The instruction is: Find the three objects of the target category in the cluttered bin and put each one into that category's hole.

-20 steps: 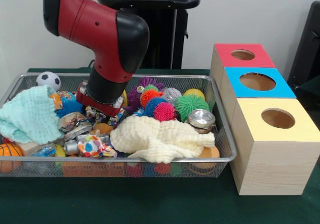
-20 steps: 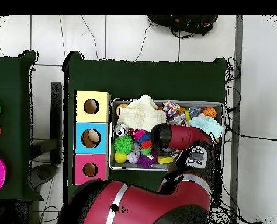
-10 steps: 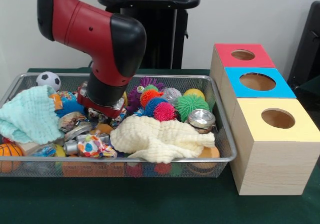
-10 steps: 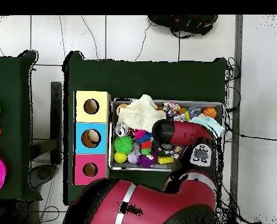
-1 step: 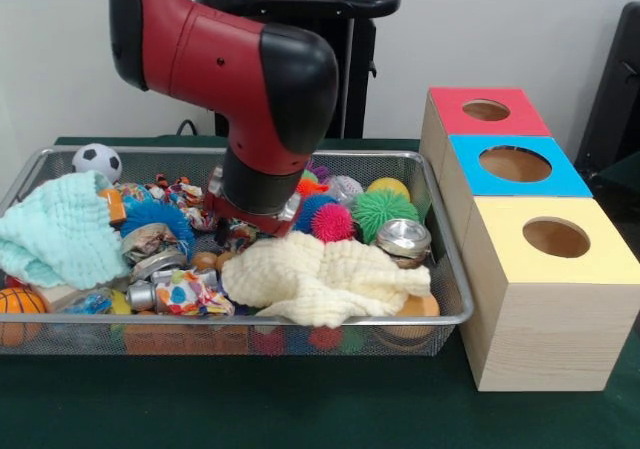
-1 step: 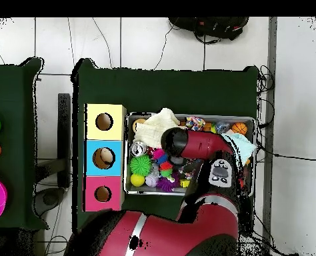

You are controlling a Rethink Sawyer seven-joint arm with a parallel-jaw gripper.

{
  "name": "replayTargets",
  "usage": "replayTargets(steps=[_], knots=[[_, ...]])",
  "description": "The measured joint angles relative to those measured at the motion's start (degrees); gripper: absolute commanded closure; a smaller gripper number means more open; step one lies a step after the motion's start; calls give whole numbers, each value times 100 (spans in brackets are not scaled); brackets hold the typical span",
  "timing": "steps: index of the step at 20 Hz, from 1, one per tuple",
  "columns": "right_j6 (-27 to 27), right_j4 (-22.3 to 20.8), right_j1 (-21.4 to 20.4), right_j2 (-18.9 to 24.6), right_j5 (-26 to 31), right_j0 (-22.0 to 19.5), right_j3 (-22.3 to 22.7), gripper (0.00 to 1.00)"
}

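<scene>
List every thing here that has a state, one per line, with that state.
Bin: full of clutter.
Yellow cloth: crumpled on the pile at the bin's front.
Green cloth: crumpled at one end.
Tin: upright, lid on.
Red box, blue box, yellow box: holes open.
Arm: low over the bin's middle; tool hidden.
</scene>
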Motion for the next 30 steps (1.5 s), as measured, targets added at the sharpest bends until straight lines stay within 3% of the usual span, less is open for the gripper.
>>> replayTargets(steps=[6,30], knots=[[0,36,-34,17,639,120,-328,0],[0,28,18,534,636,-469,-420,0]])
